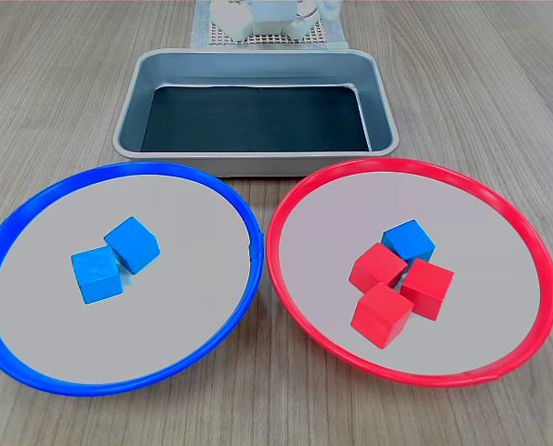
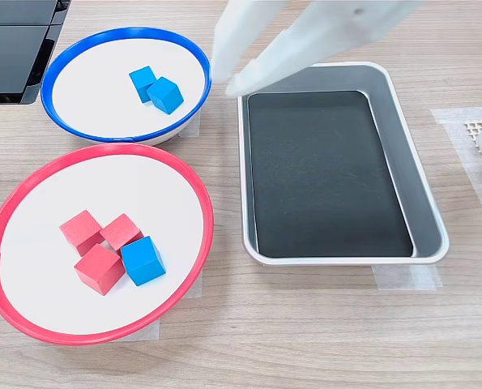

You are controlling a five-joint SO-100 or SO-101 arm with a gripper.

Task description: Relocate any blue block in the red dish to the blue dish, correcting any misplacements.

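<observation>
Wood-grain matt tabletop [image 1: 53, 93], brushed metal tray [image 1: 256, 67] with dark matt base, beside tray glossy plastic-looking red dish [image 1: 285, 209] and blue dish [image 1: 34, 209]

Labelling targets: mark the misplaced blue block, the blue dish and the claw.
blue block [image 2: 143, 260]: second exterior view, top face.
blue dish [image 2: 127, 33]: second exterior view, far rim.
claw [image 2: 227, 74]: second exterior view, between the fingertips.

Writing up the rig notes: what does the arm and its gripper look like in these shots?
In the second exterior view the gripper is all white plastic: two long, flat, tapering fingers, somewhat blurred. No cables, markings or coloured parts show on it. In the first exterior view only white, rounded, blocky parts of the arm's base show at the top edge, on a white mesh mat.
</observation>
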